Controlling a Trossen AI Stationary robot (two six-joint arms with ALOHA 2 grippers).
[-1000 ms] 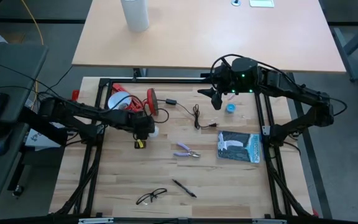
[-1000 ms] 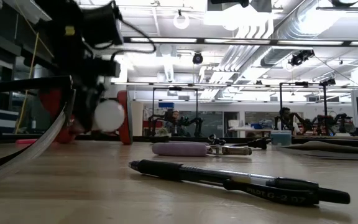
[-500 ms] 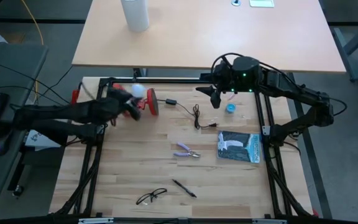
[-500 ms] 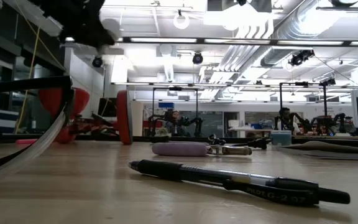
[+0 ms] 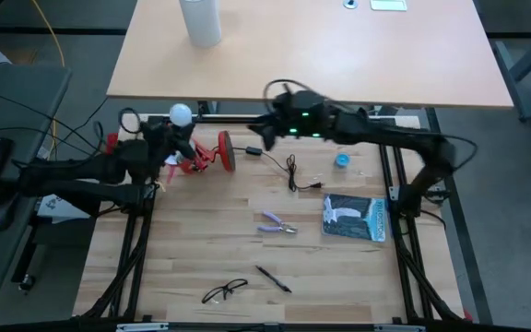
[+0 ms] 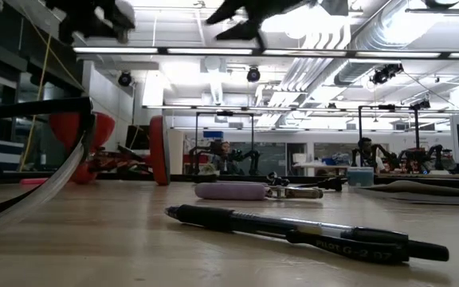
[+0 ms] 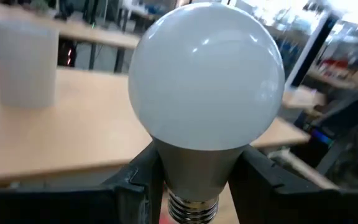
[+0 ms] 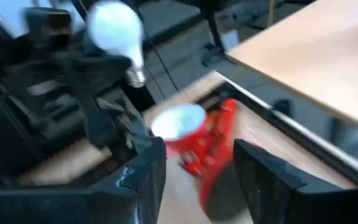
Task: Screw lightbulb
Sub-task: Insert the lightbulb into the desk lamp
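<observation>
We see the lightbulb, a frosted white globe narrowing to a grey neck and metal screw base, pinched at the neck by the left tool above the red lamp at the surface's rear left. The right tool, fingers spread and empty, hangs beside the lamp, over its black cord. Pliers, a pen and glasses lie well apart.

My left end effector has carried the lightbulb from beside the red lamp, low over the table, up toward the far edge, globe now raised. My right end effector has swung from above the blue tape roll across toward the lamp.
</observation>
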